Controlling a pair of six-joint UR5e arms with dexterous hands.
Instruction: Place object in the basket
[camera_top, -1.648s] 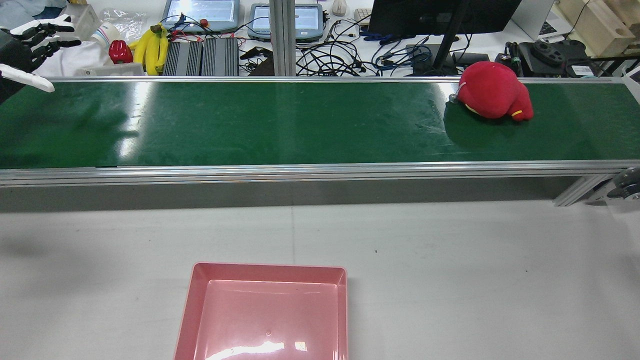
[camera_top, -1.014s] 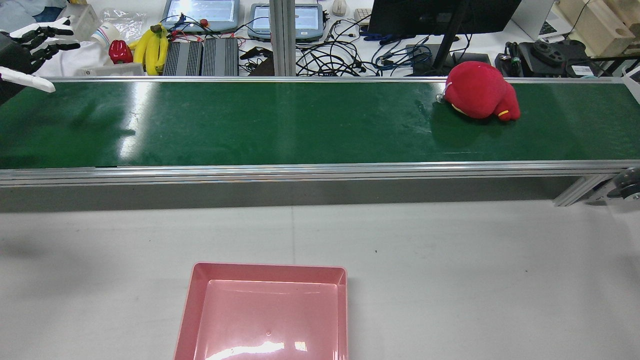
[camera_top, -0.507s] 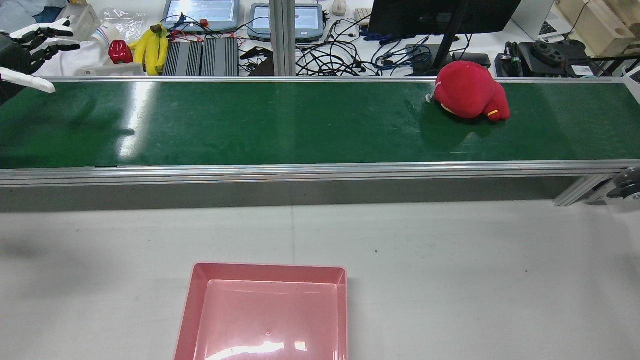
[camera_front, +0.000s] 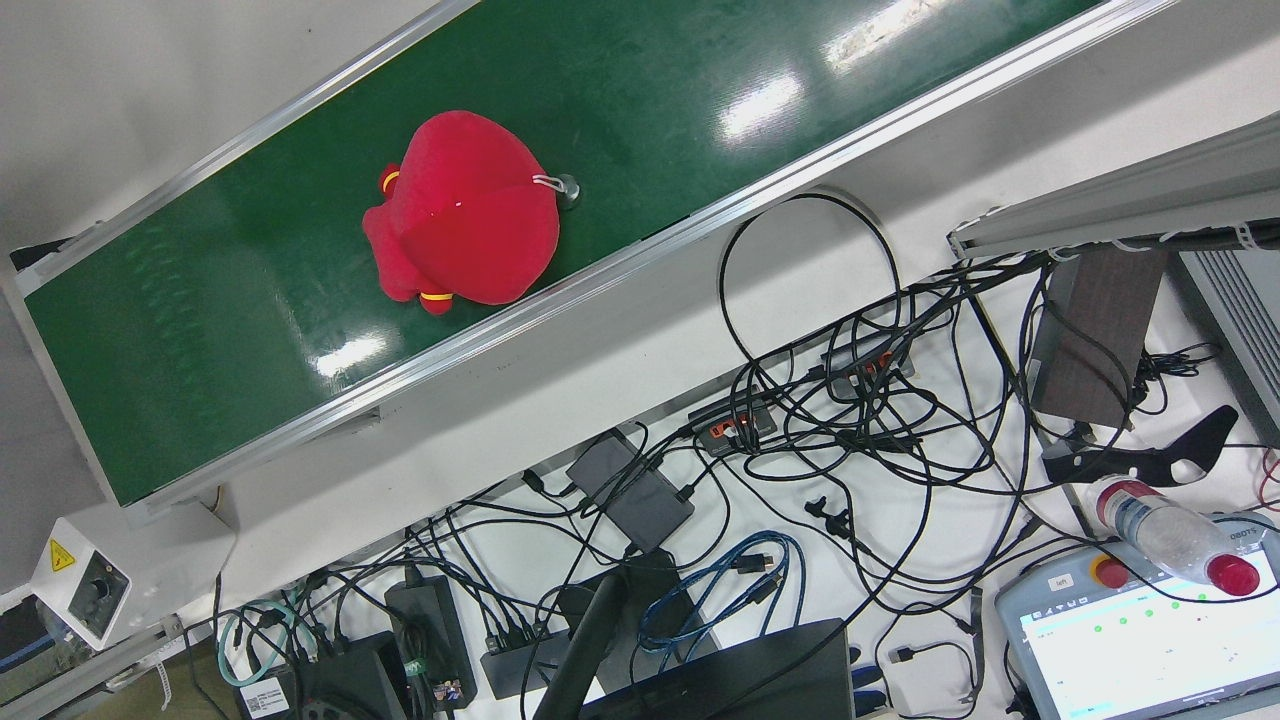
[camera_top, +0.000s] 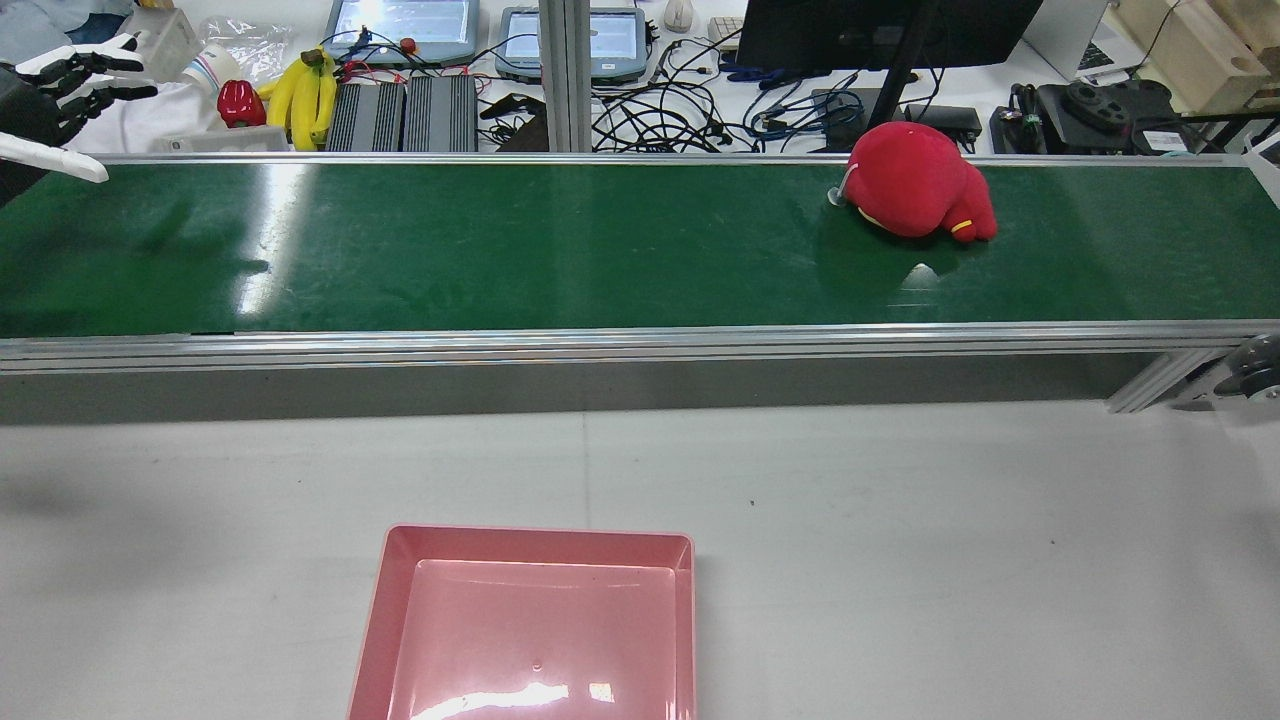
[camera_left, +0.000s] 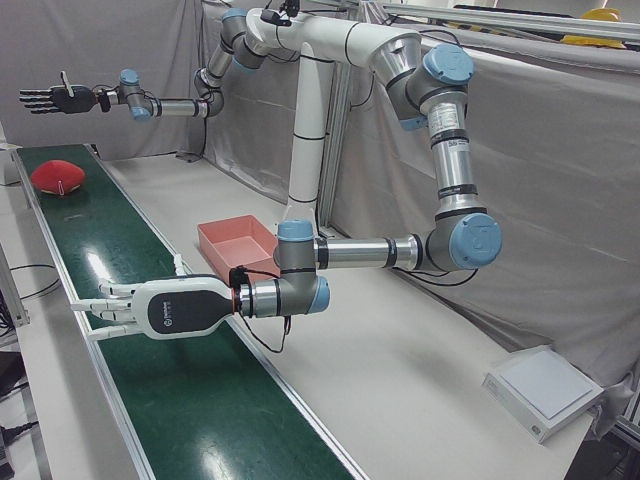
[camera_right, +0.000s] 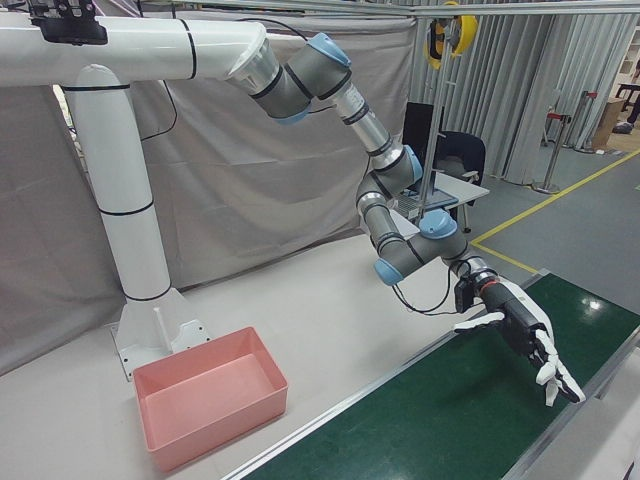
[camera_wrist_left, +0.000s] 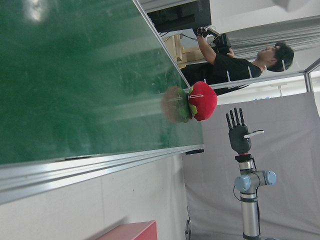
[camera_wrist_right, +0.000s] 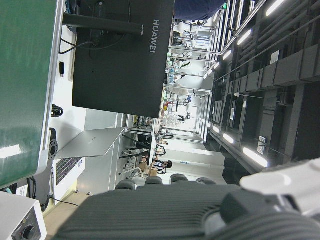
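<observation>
A red plush toy lies on the green conveyor belt, toward its right end in the rear view. It also shows in the front view, the left-front view and the left hand view. The pink basket stands empty on the white table near the robot. My left hand is open over the belt's left end, far from the toy; it shows closer in the left-front view and the right-front view. My right hand is open and held high above the toy's end of the belt.
Beyond the belt is the operators' table with bananas, tablets, a monitor and tangled cables. A person stands past the belt's far end. Aluminium rails edge the belt. The white table lies between belt and basket.
The toy has moved steadily left along the belt in the rear view. My left hand has stayed nearly still at the belt's left end.
</observation>
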